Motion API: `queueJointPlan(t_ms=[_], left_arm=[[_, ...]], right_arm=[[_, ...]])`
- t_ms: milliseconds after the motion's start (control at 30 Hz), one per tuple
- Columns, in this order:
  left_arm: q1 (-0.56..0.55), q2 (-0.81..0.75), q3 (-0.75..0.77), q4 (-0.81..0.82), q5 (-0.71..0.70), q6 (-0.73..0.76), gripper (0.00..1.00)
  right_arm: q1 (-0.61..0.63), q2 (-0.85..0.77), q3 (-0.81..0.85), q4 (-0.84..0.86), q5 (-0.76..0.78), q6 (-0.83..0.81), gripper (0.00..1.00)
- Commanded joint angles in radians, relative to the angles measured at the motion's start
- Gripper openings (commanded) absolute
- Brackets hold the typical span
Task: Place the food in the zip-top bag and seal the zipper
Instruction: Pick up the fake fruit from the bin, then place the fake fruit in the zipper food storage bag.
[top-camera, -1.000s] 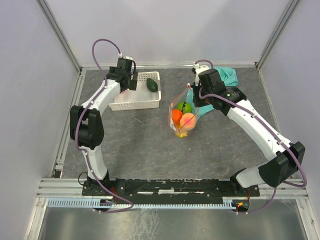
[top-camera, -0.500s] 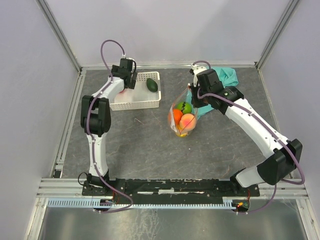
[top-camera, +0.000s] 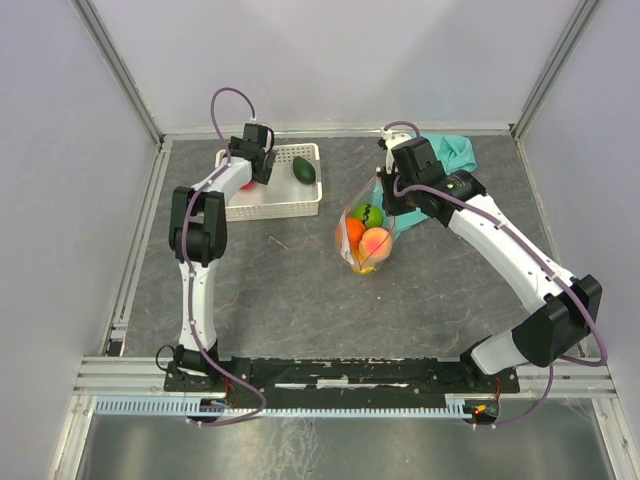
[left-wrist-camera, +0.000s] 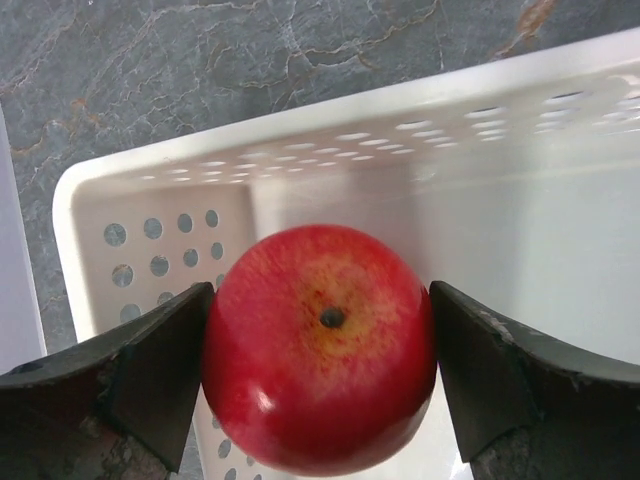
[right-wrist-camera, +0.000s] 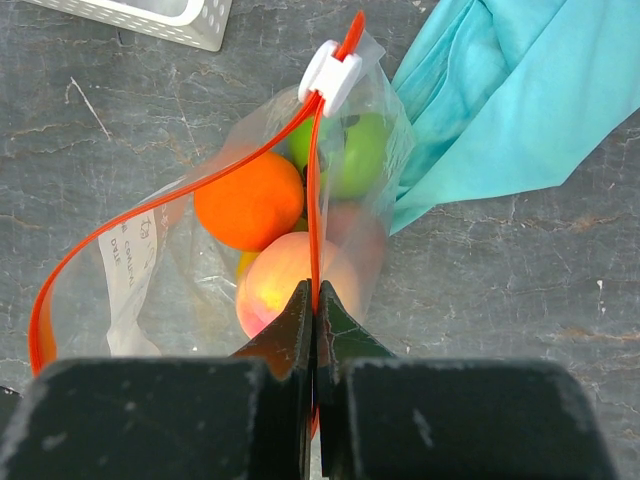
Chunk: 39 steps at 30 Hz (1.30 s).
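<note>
My left gripper (left-wrist-camera: 320, 345) is down in the left end of the white perforated basket (left-wrist-camera: 400, 130), closing on a red apple (left-wrist-camera: 320, 400), one finger on each side. In the top view it (top-camera: 249, 175) is at the basket's left end, and a dark green fruit (top-camera: 304, 171) lies at the right end. My right gripper (right-wrist-camera: 316, 300) is shut on the red-orange zipper (right-wrist-camera: 313, 200) and holds the clear bag's (top-camera: 365, 238) mouth up and open. An orange (right-wrist-camera: 250, 200), a green fruit (right-wrist-camera: 355, 155) and a peach-pink one (right-wrist-camera: 285, 285) sit inside. The white slider (right-wrist-camera: 333, 70) is at the strip's far end.
A teal cloth (top-camera: 455, 152) lies bunched at the back right, just behind the bag, and also shows in the right wrist view (right-wrist-camera: 500, 100). The basket (top-camera: 290, 207) stands at the back left near the wall. Metal frame rails border the floor.
The left arm has folded in, its elbow swinging right and back, and its gripper has gone down into the basket's left end. The right arm and bag have barely moved.
</note>
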<state>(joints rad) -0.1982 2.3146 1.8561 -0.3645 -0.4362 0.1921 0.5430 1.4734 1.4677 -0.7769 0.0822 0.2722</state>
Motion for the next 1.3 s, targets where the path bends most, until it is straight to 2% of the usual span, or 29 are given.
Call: queueJointPlan(t_ms=[0,167,367,600,867,1133,1267], left_arm=[[0.004,-0.001,0.049,0.024,0.036,0.009,0.91],[0.003,-0.049,0.032,0.004,0.094,-0.026,0.77],[0.002,-0.173,-0.045,0.002,0.193,-0.098,0.67],[0.003,-0.347,-0.143,-0.004,0.313,-0.188,0.64],[0.000,-0.568,-0.288,0.044,0.565,-0.353,0.60],[-0.020,-0.783,-0.462,0.187,0.791,-0.532,0.56],[-0.064,-0.843,-0.515,0.237,0.828,-0.583,0.55]], right_arm=[[-0.003,-0.003,0.042,0.016,-0.004,0.016,0.02],[-0.003,-0.005,0.038,0.020,-0.009,0.018,0.02],[-0.003,-0.012,0.030,0.028,-0.015,0.018,0.02],[-0.003,-0.013,0.027,0.049,-0.037,0.022,0.02],[-0.003,-0.017,0.021,0.078,-0.054,0.030,0.02],[-0.003,-0.015,0.013,0.084,-0.044,0.031,0.02],[-0.002,-0.010,0.012,0.080,-0.029,0.039,0.02]])
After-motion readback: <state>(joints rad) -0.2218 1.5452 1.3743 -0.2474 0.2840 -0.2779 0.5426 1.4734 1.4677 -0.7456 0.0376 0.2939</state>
